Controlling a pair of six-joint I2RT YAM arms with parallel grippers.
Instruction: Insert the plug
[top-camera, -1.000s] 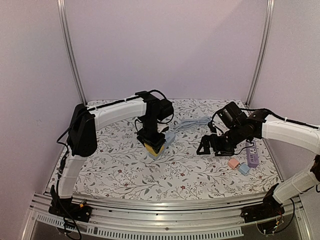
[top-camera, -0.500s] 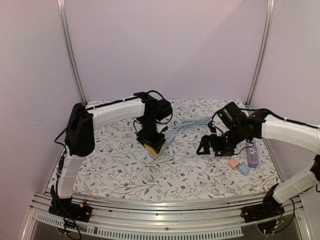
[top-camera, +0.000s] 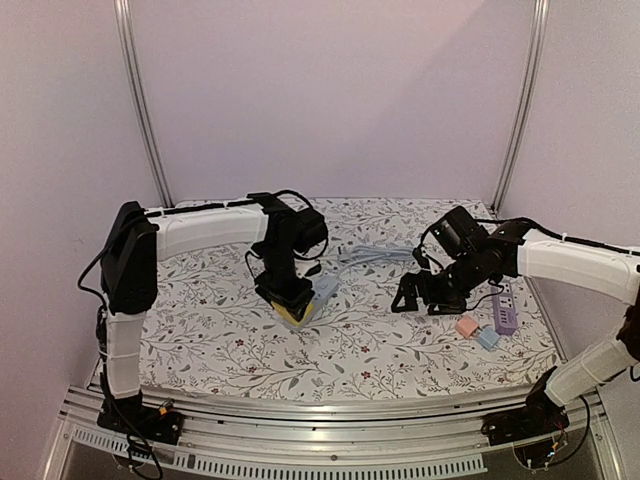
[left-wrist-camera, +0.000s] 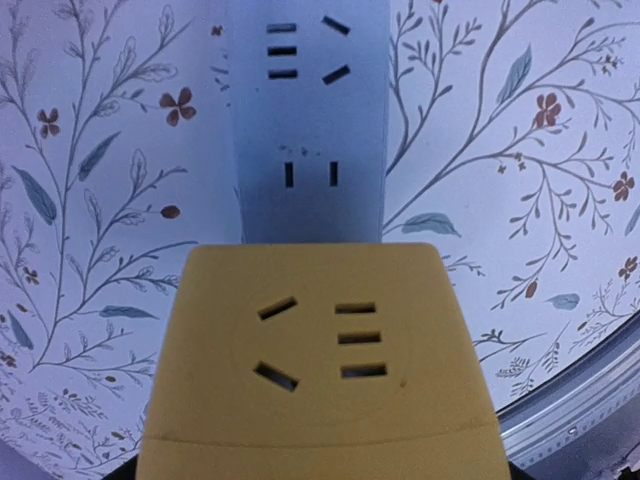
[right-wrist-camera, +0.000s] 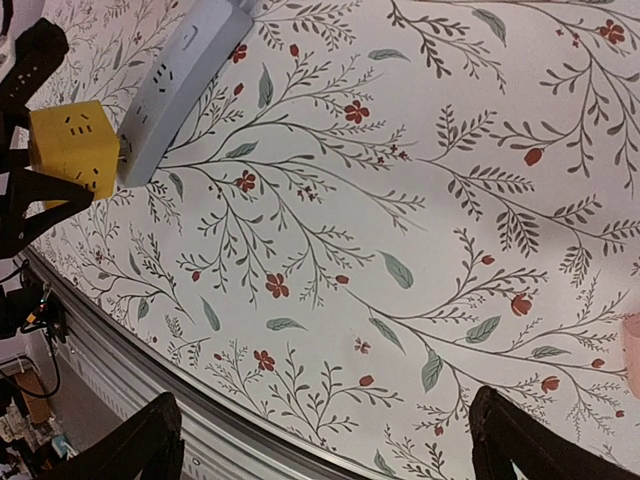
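The left gripper (top-camera: 291, 306) is closed around the yellow plug cube (left-wrist-camera: 320, 360), its socket face turned up to the wrist camera, so the pins underneath are hidden. Just ahead of the fingers lies the pale power strip (left-wrist-camera: 308, 120). The cube overlaps only the strip's near end, and the closest 2-slot socket sits beyond the cube's front edge.

The main risk is pressing down here: the pins would likely meet blank casing or the floral cloth (right-wrist-camera: 420, 200) rather than slots, and could skid or twist in the grip. I cannot tell whether the pins match the slot angle.

A 2nd risk is that the strip lies loose. The right gripper (top-camera: 418, 300) hangs wide open and empty, well away to the side, so nothing braces the strip, and a sideways shove could slide it off line.
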